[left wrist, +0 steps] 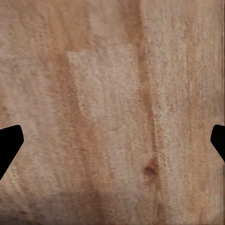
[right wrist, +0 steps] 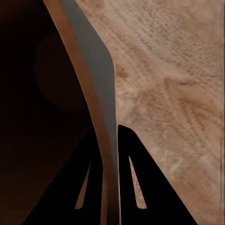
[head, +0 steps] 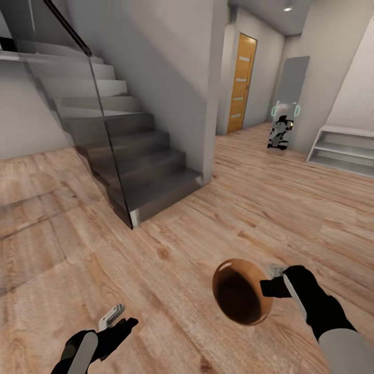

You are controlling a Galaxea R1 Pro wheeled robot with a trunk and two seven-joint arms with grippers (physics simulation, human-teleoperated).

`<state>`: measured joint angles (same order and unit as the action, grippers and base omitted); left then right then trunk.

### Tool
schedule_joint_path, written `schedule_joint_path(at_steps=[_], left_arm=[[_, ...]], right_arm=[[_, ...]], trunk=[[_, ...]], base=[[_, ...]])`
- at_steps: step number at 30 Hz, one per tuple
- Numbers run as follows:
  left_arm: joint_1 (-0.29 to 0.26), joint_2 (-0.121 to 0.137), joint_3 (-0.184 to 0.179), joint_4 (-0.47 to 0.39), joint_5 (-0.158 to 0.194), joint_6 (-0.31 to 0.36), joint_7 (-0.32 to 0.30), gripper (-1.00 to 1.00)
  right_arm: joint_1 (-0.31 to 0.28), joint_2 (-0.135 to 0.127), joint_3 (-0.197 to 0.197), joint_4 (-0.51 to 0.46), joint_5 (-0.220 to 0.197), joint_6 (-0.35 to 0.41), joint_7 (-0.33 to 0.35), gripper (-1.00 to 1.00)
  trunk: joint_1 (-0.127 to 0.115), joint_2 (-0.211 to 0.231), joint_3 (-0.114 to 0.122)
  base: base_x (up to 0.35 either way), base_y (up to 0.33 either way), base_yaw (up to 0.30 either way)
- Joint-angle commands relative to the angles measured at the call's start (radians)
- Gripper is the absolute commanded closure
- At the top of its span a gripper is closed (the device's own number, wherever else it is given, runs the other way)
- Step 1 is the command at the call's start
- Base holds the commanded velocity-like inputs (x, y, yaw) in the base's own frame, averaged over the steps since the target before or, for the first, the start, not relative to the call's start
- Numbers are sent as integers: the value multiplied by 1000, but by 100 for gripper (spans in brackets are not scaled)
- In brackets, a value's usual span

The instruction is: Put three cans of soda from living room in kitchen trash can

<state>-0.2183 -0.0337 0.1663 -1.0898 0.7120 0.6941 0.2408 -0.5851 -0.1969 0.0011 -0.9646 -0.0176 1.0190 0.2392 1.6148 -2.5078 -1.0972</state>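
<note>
Right gripper [head: 277, 284] pinches the tash can [head: 241, 292] by its thin rim wall over the plank floor [head: 156, 249], bucket tilted, probably light, stiff, slippery-glossed; left gripper [head: 115, 319] spread, empty.

Distant mirror [head: 284, 124] reflection too small

Right claw [head: 274, 284] pinches the bucket rim [right wrist: 101, 93]; left claw [head: 117, 318] spread, empty.
</note>
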Motion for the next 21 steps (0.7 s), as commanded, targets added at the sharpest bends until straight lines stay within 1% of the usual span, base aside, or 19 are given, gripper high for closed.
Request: schedule_joint_path(at_steps=[1, 2, 3, 4, 5, 6, 7, 8, 10, 11, 13, 19, 21], left_arm=[[4, -1, 0, -8, 0, 0, 0, -100], [13, -2, 0, -29, 0, 0, 0, -100], [18, -3, 0, -42, 0, 0, 0, -100], [31, -4, -3, -69, 0, 0, 0, -100], [37, -4, -8, -81, 0, 0, 0, -100], [46, -4, -22, -100, 0, -1, 3, -100], [55, -5, -57, -119, -1, -4, 8, -100], [59, -4, -83, -125, -2, -18, 11, -100], [61, -3, -102, -129, -1, -33, 12, -100], [63, -3, -113, -131, -1, -42, 12, -100], [62, -3, -115, -131, -1, -43, 12, -100], [63, -3, -116, -128, -2, -44, 12, -100], [63, -1, -117, -121, -2, -46, 10, -100]], right_arm=[[21, -9, -1, -34, 6, 7, 3, 100], [63, -28, -1, -104, 5, 28, 3, 100], [83, -38, -1, -139, 5, 28, 3, 100], [123, -60, -3, -203, 5, 28, 3, 100], [142, -73, -4, -230, 4, 28, 3, 100], [174, -101, -5, -271, 0, 28, 5, 100], [211, -145, -8, -311, -4, 28, 8, 100], [223, -163, -10, -323, -4, 28, 10, 100], [231, -175, -12, -330, -2, 28, 11, 100], [236, -198, -13, -334, -4, 28, 12, 100], [237, -202, -13, -334, -6, 28, 12, 100], [237, -203, -15, -335, -9, 28, 12, 100], [237, -204, -16, -335, -10, 28, 12, 100]], trunk=[[0, 0, 4], [-1, 1, 8], [-1, 1, 12], [-2, 1, 16], [-2, 1, 20], [-3, 1, 23], [-3, 2, 27], [-4, 2, 31], [-4, 2, 39], [-5, 3, 43], [-6, 3, 51], [-9, 4, 74], [-9, 4, 74]], base=[[0, 0, -29], [0, 0, -108], [0, 0, -144], [0, 0, -197], [0, 0, -216], [0, 0, -243], [0, 0, -272], [0, 0, -282], [0, 0, -286], [0, 0, -291], [0, 0, -292], [0, 0, -292], [0, 0, -292]])
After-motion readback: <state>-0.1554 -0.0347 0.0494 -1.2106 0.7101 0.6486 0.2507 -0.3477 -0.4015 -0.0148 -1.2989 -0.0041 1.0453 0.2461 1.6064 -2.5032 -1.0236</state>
